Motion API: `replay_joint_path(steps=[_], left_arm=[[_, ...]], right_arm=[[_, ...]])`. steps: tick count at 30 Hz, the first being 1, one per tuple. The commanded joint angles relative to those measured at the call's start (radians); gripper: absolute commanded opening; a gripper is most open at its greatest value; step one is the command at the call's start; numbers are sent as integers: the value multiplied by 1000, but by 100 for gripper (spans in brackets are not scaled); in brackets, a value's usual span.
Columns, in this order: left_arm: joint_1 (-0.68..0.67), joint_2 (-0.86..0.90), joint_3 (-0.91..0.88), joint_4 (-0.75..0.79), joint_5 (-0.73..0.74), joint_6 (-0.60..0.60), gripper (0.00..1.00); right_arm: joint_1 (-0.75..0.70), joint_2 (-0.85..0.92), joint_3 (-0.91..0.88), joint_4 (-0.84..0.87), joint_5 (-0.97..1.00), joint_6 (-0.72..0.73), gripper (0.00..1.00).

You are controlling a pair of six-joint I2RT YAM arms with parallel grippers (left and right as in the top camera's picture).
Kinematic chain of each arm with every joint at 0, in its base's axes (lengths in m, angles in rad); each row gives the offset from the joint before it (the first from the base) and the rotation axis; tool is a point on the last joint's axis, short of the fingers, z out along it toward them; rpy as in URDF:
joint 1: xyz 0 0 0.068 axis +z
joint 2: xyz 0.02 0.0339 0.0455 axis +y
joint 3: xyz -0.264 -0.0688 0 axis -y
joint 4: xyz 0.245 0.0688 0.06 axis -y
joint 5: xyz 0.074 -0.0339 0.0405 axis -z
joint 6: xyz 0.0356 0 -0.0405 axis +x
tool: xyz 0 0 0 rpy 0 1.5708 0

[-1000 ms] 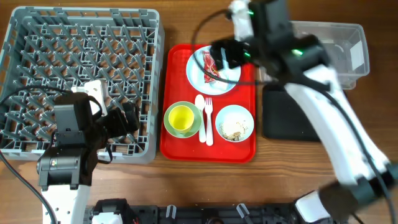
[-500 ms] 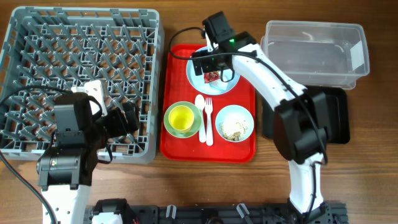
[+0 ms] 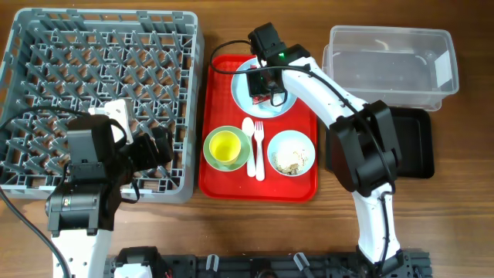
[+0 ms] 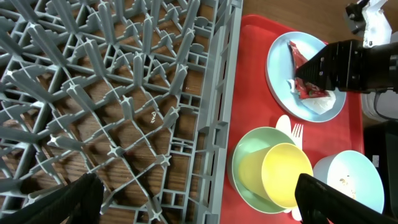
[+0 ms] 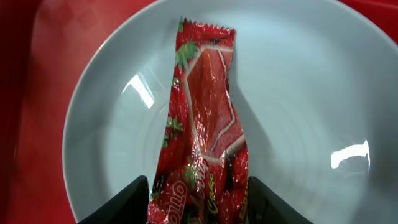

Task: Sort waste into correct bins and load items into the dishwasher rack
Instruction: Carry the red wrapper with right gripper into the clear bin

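A red-and-white snack wrapper (image 5: pixel 205 137) lies lengthwise on the pale round plate (image 5: pixel 298 93) at the back of the red tray (image 3: pixel 218 170). My right gripper (image 5: pixel 198 205) is down over the plate with its black fingers (image 5: pixel 127 202) pressed against both long edges of the wrapper. In front stand a green bowl (image 3: pixel 212 158) holding a yellow cup (image 3: pixel 225 147), a white spoon (image 3: pixel 249 139) and fork (image 3: pixel 259 147), and a blue bowl (image 3: pixel 291 154) of whitish scraps (image 3: pixel 289 160). My left gripper (image 4: pixel 199 202) hangs open over the grey rack's (image 3: pixel 100 77) right edge, holding nothing.
A clear plastic tub (image 3: pixel 390 58) sits at the back right. A black tray (image 3: pixel 413 147) lies just in front of it, partly under my right arm. The rack fills the left half of the table, and bare wood shows along the front edge.
My right arm swung in from the right and dropped onto the plate. Its jaws narrowed from wide open until they met the wrapper's edges. The left arm has not moved.
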Motion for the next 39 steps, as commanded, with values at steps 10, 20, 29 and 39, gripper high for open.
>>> replay_joint_path(steps=[10, 20, 29, 39], left_arm=[[-4, -1, 16, -5, 16, 9, 100], [-4, -1, 16, -4, 16, 9, 100], [-4, -1, 16, -4, 16, 9, 100], [-4, -1, 16, -4, 16, 9, 100]], right_arm=[[5, -42, 8, -40, 35, 1, 4], [-118, -361, 8, -93, 266, 193, 4], [-472, -361, -43, -213, 182, 576, 4], [-518, -335, -47, -173, 161, 416, 44]])
